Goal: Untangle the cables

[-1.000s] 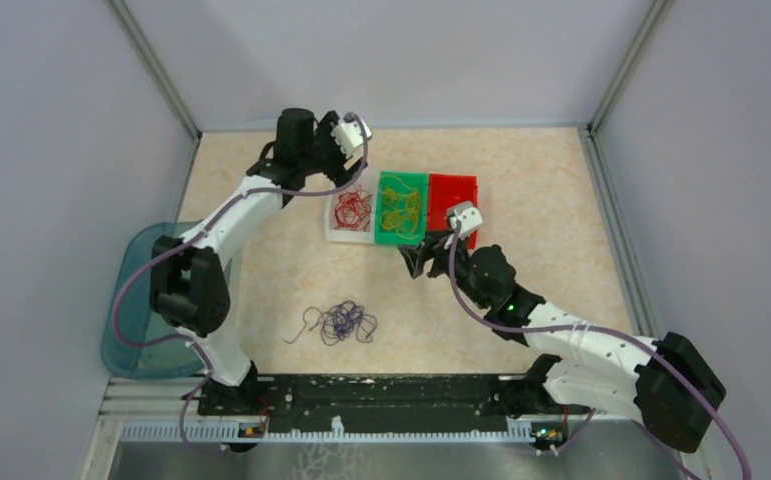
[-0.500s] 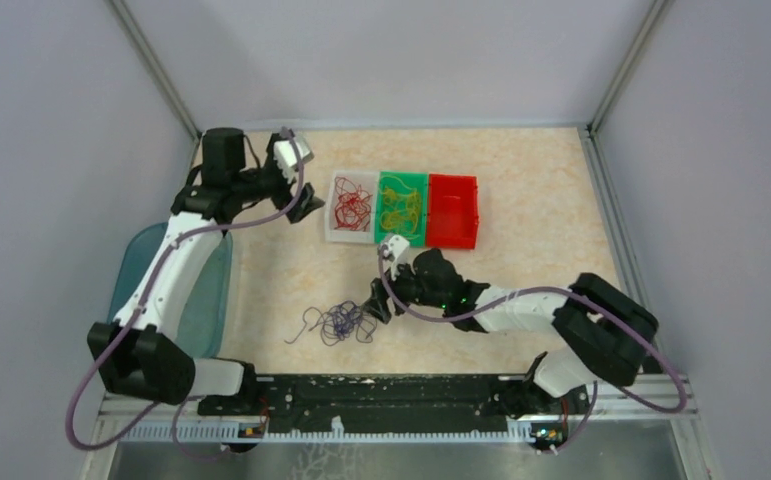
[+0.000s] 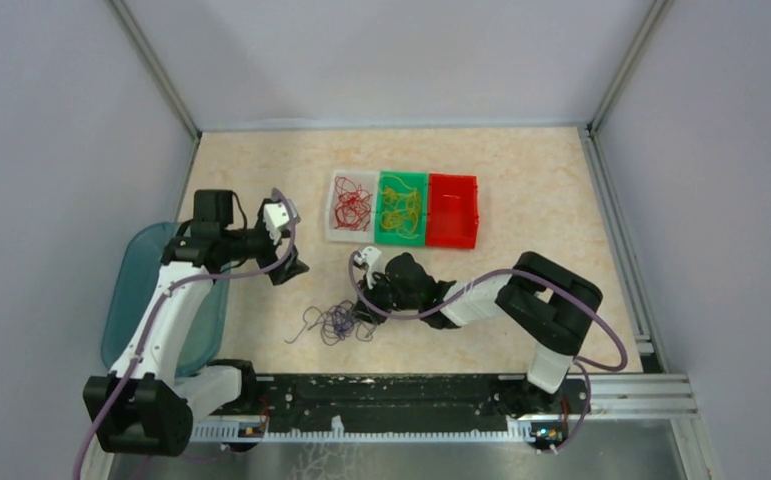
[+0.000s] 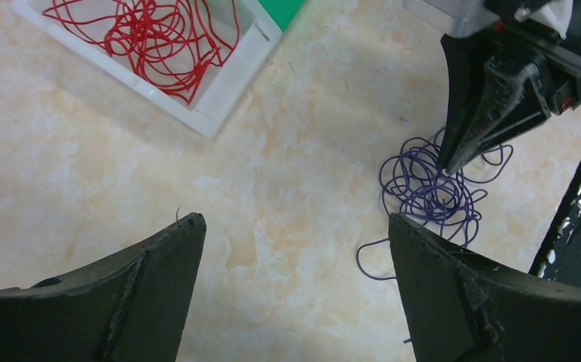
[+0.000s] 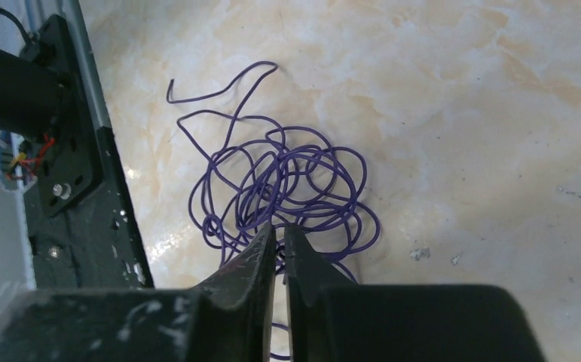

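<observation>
The purple cables [image 5: 287, 188] are seen lying as one loose tangle of loops on the marbled table [image 3: 531, 180], near its front edge and well apart from the row of three trays further back. The right gripper [image 5: 279, 231] is set at the right edge of this tangle, its fingers drawn almost together so that only a thin slit is left between them; whether a strand is pinched there cannot be told. The left gripper [image 4: 291, 226] is held above bare table to the left of the tangle, its fingers spread wide and nothing held between them. The red cables [image 4: 151, 38] are heaped in the white tray [image 4: 234, 98], and the yellow cables [image 3: 401, 208] in the green tray [image 3: 385, 236] just beside it. The red tray [image 3: 453, 212] is placed at the right end of the row.
</observation>
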Motion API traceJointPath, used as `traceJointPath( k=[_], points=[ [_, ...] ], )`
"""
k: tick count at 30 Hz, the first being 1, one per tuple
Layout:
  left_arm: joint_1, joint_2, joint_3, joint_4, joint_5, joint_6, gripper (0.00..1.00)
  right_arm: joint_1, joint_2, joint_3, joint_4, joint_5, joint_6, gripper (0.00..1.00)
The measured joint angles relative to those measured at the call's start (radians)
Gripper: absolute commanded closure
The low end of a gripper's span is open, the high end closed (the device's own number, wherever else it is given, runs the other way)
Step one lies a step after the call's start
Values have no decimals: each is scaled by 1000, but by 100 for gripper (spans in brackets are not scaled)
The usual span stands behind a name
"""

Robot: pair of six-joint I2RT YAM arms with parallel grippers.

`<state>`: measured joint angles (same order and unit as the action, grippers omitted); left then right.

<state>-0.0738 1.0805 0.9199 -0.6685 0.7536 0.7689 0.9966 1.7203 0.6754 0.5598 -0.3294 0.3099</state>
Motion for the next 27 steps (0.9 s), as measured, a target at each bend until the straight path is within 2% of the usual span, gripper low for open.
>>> traceJointPath(
  k=[5,9,15,21,25,27],
  points=[
    [2,-1,-40,-43,41,92,12,-60,-25,-8,53,16,71,100],
    [2,-1,-75,-92,71,173,16,-127,-143,-57,77,60,95,100],
    [-50,-5,-165,-127,66,281,19,-126,-262,-158,113,114,111,100],
    [-141,-19,-222,-63,43,244,26,-126,-338,-259,105,156,131,100],
    [-177,-18,-213,7,42,169,26,-126,-406,-260,111,152,137,100],
    [-196,-8,-204,27,36,146,25,-126,-429,-249,108,148,136,96]
  ],
)
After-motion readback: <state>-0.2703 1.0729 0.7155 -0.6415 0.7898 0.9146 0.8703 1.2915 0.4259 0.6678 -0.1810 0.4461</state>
